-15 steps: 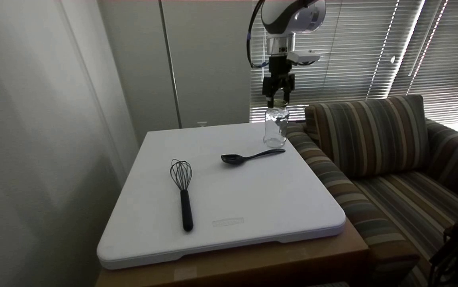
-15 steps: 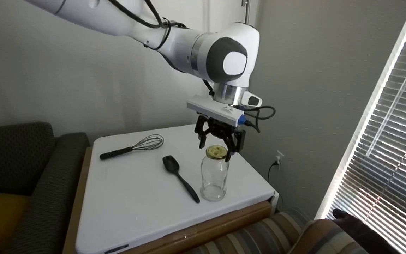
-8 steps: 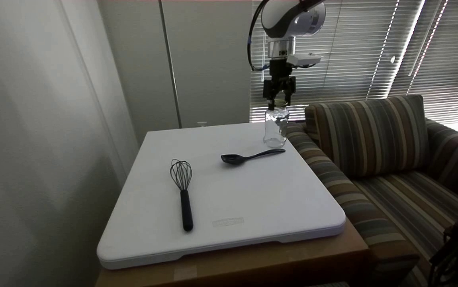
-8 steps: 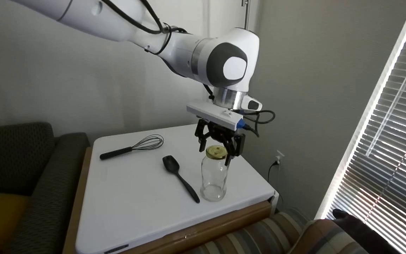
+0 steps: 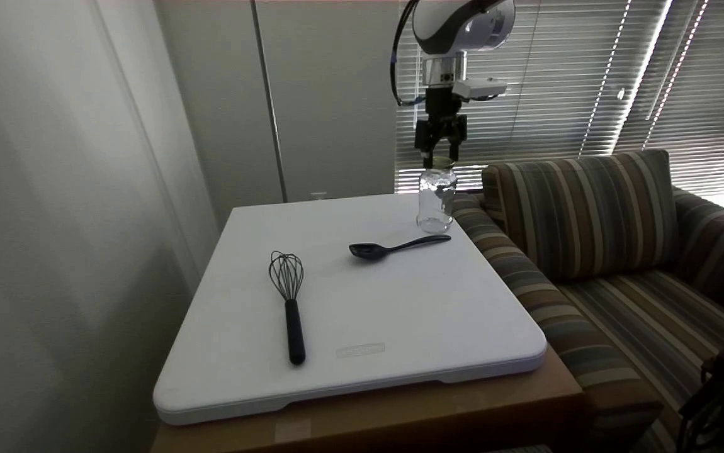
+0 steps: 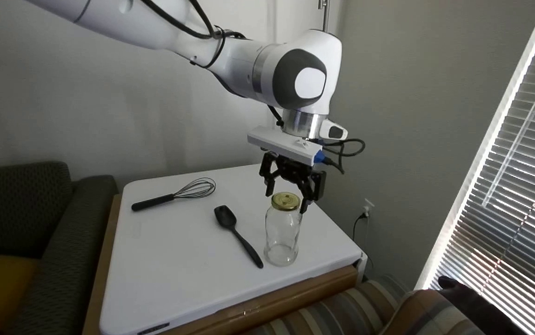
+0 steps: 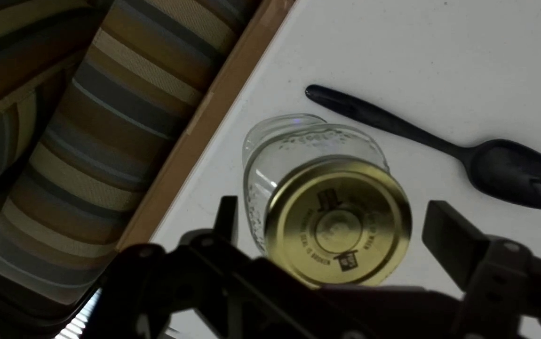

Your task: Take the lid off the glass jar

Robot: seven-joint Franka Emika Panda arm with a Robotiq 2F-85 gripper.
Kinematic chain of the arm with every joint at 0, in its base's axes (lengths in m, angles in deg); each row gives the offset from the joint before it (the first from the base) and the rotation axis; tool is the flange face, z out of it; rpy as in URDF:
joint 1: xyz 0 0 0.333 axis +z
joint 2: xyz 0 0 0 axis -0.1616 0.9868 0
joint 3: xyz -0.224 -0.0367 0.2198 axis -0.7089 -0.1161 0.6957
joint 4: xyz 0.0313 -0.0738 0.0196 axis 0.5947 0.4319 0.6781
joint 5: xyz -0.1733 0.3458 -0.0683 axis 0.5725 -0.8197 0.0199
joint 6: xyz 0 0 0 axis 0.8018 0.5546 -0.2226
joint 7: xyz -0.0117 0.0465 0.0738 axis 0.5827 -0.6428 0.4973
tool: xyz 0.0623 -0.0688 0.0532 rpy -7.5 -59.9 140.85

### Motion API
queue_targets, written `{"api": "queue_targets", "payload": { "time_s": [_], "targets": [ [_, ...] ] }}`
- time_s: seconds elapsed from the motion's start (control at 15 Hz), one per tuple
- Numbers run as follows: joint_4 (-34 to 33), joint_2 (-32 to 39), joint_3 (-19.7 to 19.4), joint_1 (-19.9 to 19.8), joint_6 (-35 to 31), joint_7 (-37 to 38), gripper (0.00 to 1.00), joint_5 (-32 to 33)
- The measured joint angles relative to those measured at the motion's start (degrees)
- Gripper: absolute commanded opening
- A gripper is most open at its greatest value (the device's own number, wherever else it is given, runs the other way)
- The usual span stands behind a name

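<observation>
On the glass jar (image 6: 282, 237) sits the lid (image 7: 338, 228), lettering (image 7: 318, 258) legible only in the wrist view; the end effector (image 6: 287, 201), spread wide around it, grips nothing.

In an exterior view the lid (image 5: 442, 162) atop the glass jar (image 5: 435, 201) is a dim blur. In the wrist view it hides much of the jar beneath, and the gripper (image 7: 334, 221) (itself cut off by the bottom edge) covers part of the lid's rim. Above the jar, the top edge crops the robot arm (image 6: 239, 65) in both exterior views. On the table (image 5: 400, 302), well apart from the jar, a faint mark (image 5: 360, 350) cannot be read.
</observation>
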Motion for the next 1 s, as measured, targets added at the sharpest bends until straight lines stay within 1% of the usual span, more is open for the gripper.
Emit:
{"api": "queue_targets", "payload": {
  "time_s": [0.07, 0.13, 0.27, 0.33, 0.47, 1.0],
  "targets": [
    [0.0, -0.1, 0.0, 0.1, 0.0, 0.0, 1.00, 0.0],
    [-0.1, -0.2, 0.0, 0.1, 0.0, 0.0, 0.91, 0.0],
    [-0.2, -0.2, 0.0, 0.2, 0.0, 0.0, 0.66, 0.0],
    [-0.2, -0.2, 0.0, 0.3, 0.0, 0.0, 0.58, 0.0],
    [-0.2, -0.2, 0.0, 0.4, 0.0, 0.0, 0.47, 0.0],
    [-0.2, -0.2, 0.0, 0.4, 0.0, 0.0, 0.47, 0.0]
  ]
}}
